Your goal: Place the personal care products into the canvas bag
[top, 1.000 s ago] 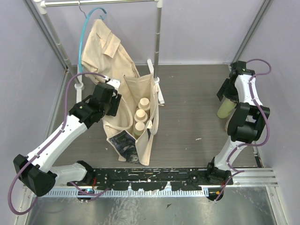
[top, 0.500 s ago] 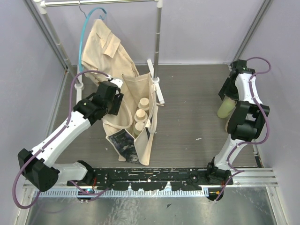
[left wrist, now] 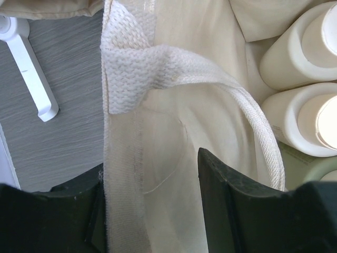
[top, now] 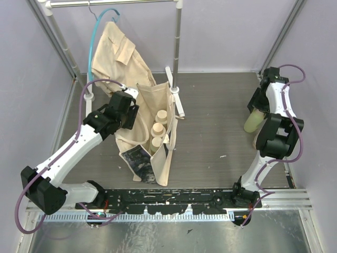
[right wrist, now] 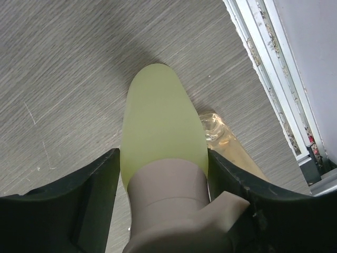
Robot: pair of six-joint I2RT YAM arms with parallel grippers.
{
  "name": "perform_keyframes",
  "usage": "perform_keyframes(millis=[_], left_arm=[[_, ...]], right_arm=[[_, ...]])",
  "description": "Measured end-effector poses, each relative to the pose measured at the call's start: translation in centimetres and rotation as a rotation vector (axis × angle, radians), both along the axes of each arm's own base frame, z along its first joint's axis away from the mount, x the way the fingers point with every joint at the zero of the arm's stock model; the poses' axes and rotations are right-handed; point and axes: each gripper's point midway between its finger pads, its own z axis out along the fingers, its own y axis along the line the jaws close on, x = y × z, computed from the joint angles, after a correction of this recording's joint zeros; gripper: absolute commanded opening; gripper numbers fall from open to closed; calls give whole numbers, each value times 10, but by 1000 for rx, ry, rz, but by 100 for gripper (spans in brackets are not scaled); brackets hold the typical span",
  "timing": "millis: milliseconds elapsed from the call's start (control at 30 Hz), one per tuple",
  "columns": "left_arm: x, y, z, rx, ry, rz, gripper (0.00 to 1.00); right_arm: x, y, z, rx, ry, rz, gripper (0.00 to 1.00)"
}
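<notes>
Left arm reaches forward, elbow bent. Left gripper (left wrist: 150,174) is open astride the canvas bag's (top: 152,95) left rim beside a handle. The cloth is soft and probably sags. Cream bottles (top: 158,129) stand inside.

Far right on the table (top: 210,121), right gripper (right wrist: 163,155) clasps the yellow-green bottle (right wrist: 160,116) near its cap. It looks light and smooth, likely slippery, so squeeze its flat sides. Arm is folded, wrist down.
</notes>
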Motion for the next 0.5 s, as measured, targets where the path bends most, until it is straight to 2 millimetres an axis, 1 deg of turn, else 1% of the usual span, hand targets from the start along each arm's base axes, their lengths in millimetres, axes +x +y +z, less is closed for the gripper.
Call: perform_keyframes(millis=[133, 267, 367, 500], left_arm=[[0, 0, 0, 2, -2, 2, 58], [2, -1, 5, -3, -11, 3, 58], [2, -1, 5, -4, -12, 3, 57], [3, 0, 5, -2, -14, 4, 57]], right_arm=[[4, 6, 2, 44, 6, 33, 1], [20, 22, 11, 132, -34, 79, 1], [33, 36, 29, 184, -92, 127, 1], [55, 57, 65, 199, -191, 216, 1]])
